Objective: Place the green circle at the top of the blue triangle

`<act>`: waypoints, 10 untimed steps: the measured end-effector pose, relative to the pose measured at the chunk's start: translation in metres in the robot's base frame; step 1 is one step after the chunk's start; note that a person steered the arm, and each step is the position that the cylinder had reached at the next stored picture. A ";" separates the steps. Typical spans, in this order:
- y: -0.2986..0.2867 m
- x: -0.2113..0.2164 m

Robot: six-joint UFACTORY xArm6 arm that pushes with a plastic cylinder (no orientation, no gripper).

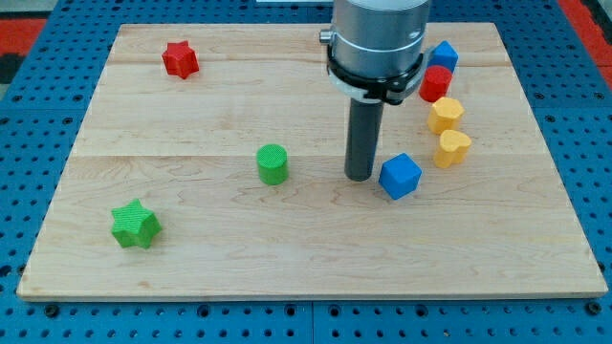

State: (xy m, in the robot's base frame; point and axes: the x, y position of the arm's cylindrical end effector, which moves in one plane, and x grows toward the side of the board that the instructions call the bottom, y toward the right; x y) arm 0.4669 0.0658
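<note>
Now we start from the green circle (273, 163), a short ribbed cylinder standing upright on the table (191, 248) a little to the view's left of centre, with bare wood all round it. Its target, which we take to be the blue block (443, 55) near the view's top right, is partly hidden behind the arm's housing, so we cannot confirm its triangular shape from here. Our end effector is a plain dark rod with nothing to open or close, so it holds nothing; my tip (360, 178) rests on the table to the view's right of the green circle, apart from it, and just beside a blue cube (400, 176) on its other side, close enough that we cannot tell whether they touch. The relation that matters is this: the green circle lies to the view's left of my tip, while the target lies toward the view's top right, so we judge that my tip is on the wrong side for pushing. Further out, a red cylinder (435, 84) and two yellow blocks (446, 115) (452, 148) crowd the right side below the target, a red star (180, 59) sits top left, and a green star (135, 225) bottom left.
</note>
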 end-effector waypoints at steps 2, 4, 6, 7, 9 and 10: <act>0.059 0.007; 0.027 0.007; 0.027 0.007; 0.017 0.030; -0.076 0.044; -0.127 0.009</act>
State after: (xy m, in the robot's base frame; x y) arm 0.4757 -0.0613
